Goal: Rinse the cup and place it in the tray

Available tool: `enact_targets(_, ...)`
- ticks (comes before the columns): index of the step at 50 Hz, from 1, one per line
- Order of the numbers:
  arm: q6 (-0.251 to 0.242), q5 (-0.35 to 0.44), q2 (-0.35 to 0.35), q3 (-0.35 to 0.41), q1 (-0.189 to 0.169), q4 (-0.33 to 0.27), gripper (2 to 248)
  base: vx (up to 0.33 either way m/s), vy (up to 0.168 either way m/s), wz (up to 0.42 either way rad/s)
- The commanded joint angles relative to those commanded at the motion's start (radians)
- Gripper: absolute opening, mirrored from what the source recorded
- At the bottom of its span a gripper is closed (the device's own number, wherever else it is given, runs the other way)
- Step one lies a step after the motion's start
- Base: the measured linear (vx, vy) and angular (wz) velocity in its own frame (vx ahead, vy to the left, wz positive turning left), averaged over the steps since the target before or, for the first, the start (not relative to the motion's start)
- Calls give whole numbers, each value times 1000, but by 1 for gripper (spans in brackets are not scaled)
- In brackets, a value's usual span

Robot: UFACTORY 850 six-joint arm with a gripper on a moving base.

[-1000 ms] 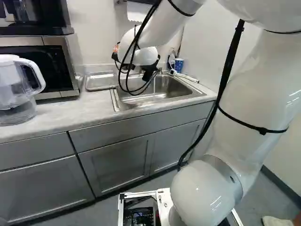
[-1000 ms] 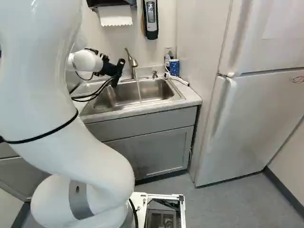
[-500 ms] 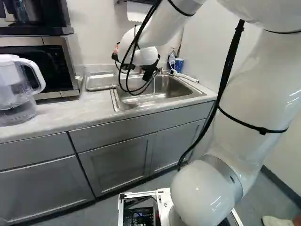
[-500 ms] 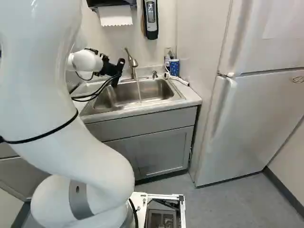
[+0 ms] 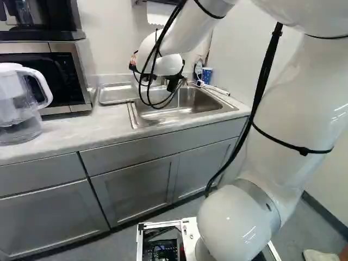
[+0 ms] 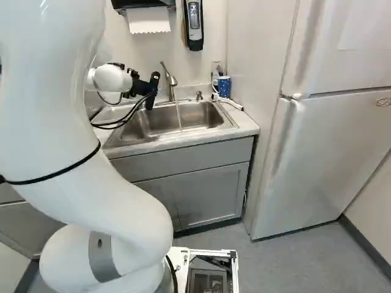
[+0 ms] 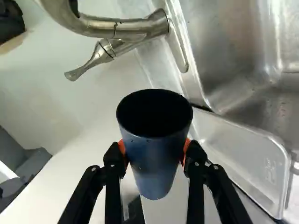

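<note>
My gripper hangs over the left part of the sink, left of the faucet. In the wrist view the gripper is shut on a dark blue cup, its orange pads pressing the cup from two sides. The cup's open mouth faces the wrist camera. I cannot make the cup out in the base views. A shallow metal tray lies beside the sink basin, past one finger; in the left base view the tray is left of the basin. Water runs from the faucet into the basin.
A blue patterned cup and a white hose-like piece are at the sink's back right corner. The pitcher and microwave stand on the counter at left. A refrigerator stands right of the sink.
My gripper has turned slightly at the wrist over the sink, most plainly in the right base view. The base has not moved.
</note>
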Motion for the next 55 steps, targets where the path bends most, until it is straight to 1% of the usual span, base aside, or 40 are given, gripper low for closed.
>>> enact_targets(55, -578, 0, 0, 0, 0, 0, 125, 0, 0, 0)
